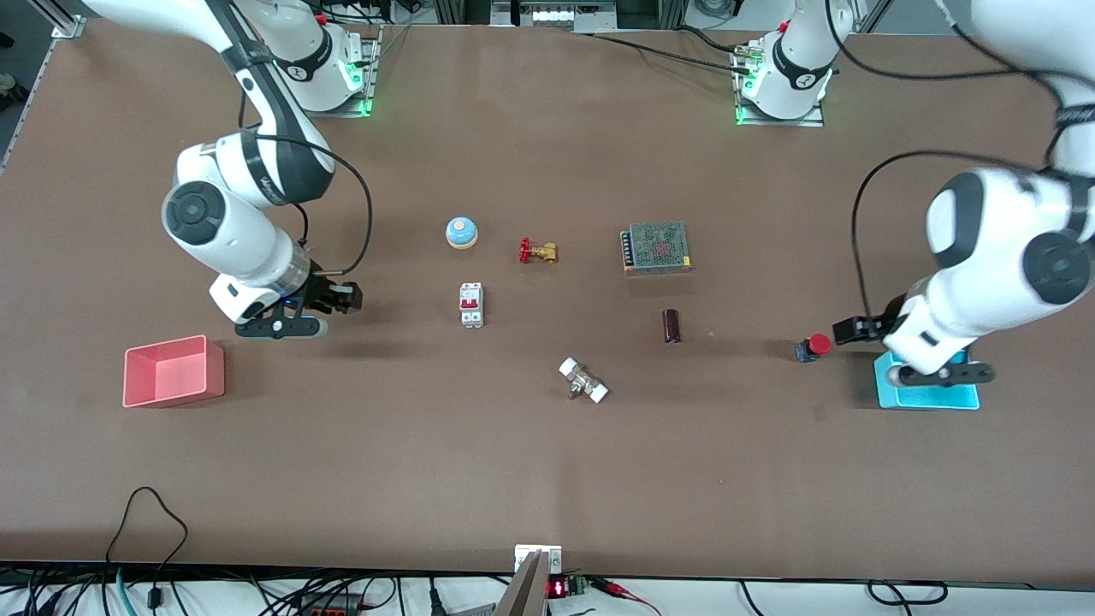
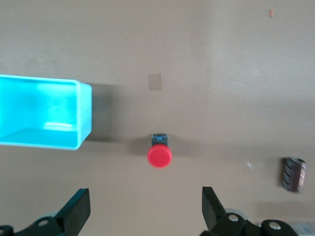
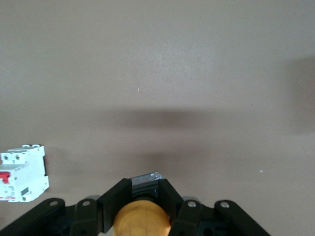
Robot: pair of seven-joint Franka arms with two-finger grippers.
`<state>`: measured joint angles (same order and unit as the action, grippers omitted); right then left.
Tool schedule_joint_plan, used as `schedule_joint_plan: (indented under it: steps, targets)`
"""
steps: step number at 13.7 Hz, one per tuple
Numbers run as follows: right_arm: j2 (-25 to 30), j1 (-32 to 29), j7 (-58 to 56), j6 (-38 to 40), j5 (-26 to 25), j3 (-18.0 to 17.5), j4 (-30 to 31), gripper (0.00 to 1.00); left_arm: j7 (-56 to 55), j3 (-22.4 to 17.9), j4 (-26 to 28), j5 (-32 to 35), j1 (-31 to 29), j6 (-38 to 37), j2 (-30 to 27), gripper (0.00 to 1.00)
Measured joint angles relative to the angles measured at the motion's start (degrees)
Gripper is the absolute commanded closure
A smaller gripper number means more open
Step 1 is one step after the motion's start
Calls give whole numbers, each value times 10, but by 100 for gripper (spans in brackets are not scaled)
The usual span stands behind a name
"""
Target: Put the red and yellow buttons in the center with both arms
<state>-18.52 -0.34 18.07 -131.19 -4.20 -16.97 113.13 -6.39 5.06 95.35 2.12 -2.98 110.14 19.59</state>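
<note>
The red button (image 1: 814, 346) rests on the brown tabletop (image 1: 547, 462) beside the cyan bin, toward the table's middle. My left gripper (image 1: 849, 329) hangs over the table between that bin and the button, open and empty. In the left wrist view the red button (image 2: 159, 155) lies apart from the gripper (image 2: 145, 211), just ahead of its spread fingers (image 2: 78, 212). My right gripper (image 1: 345, 298) is over bare table between the pink bin and the white breaker. In the right wrist view the gripper (image 3: 144, 189) is shut on the yellow button (image 3: 142, 220).
Pink bin (image 1: 171, 370) at the right arm's end, cyan bin (image 1: 928, 398) at the left arm's end. In the middle: blue-and-white dome (image 1: 461, 231), brass valve (image 1: 537, 251), white breaker (image 1: 471, 305), mesh power supply (image 1: 657, 247), dark cylinder (image 1: 672, 326), white-ended fitting (image 1: 583, 381).
</note>
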Motion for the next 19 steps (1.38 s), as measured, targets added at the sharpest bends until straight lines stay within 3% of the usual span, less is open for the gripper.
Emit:
schedule_joint_plan:
  steps: [3,7,10,12,15,19]
  targets:
    - [-19,16,39,-22,-32,0,1,93,1,1,-76,0,1,-102,-12,0]
    - [-49,21,46,-65,-56,0,5,93,1,-2,-171,-20,-1,-113,-13,0]
    - [-74,24,46,-96,-81,0,6,93,1,1,-205,-19,0,-151,-27,0]
    - [-86,25,46,-105,-84,0,6,92,1,3,-174,-19,1,-152,-64,0]
    - [-97,26,46,-113,-101,0,6,91,9,3,-62,-19,1,-126,-147,0]
    - [-105,26,46,-119,-105,0,6,89,29,3,-50,-19,0,-236,-193,0]
